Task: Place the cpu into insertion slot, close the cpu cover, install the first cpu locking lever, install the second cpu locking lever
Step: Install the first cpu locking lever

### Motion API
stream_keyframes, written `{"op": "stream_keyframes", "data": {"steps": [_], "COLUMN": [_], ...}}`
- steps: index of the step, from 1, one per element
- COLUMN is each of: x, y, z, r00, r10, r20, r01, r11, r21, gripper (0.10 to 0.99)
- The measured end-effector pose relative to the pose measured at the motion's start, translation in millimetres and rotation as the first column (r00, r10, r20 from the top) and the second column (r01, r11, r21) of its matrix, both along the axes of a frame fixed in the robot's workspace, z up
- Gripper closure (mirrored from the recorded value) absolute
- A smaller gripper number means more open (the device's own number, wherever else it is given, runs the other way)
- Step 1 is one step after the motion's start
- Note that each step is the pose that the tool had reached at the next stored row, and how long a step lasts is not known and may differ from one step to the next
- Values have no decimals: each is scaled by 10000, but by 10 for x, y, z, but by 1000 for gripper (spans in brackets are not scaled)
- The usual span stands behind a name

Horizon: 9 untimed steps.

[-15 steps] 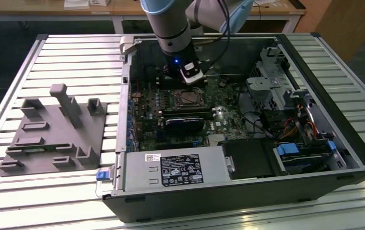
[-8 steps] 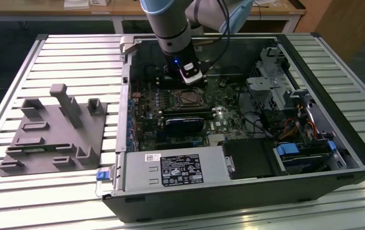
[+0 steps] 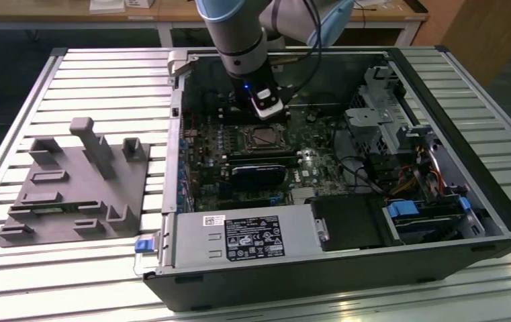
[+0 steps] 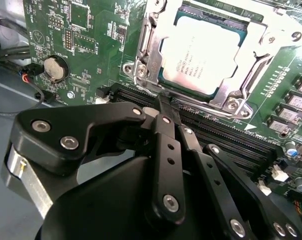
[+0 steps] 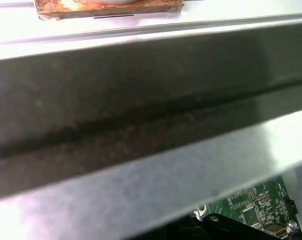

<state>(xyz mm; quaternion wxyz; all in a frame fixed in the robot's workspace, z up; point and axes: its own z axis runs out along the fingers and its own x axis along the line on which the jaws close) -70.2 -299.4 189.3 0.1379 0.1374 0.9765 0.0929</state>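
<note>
Your gripper (image 3: 268,109) hangs inside the open computer case (image 3: 493,201), on the end of the arm (image 3: 237,40) that comes down from the far side of the slatted table (image 3: 103,74). In the second wrist view the gripper (image 4: 165,102) has its black fingers (image 4: 163,145) drawn together to a narrow tip, and nothing shows between them. That tip sits just at the near edge of the socket assembly, beside the long black memory slots (image 4: 226,137); whether it touches the metal there, you can't tell. In the exterior view the insertion slot (image 3: 260,137) is right below the gripper, near the middle of the green motherboard (image 3: 209,144). The cpu cover (image 4: 150,52) lies flat down as a silvery frame. The cpu (image 4: 203,55) is seated in it, its dull metal top showing through the cut-out, just beyond the fingertips. You can't make out the state of the locking levers. A grey moulded fixture (image 3: 76,188) lies on the table on the exterior view's left, close beside the case. A coin battery (image 4: 55,69) sits on the board to one side of the socket. In the first wrist view you get the case's metal wall (image 5: 141,125) and a corner of the board (image 5: 251,212).
</note>
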Motion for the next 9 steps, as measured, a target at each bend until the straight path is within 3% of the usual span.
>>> {"op": "stream_keyframes", "data": {"steps": [9], "x": [6], "y": [-9], "z": [-24], "r00": [10000], "r10": [-2], "r20": [-6], "r01": [2], "r11": [10000], "r21": [27], "gripper": [980]}}
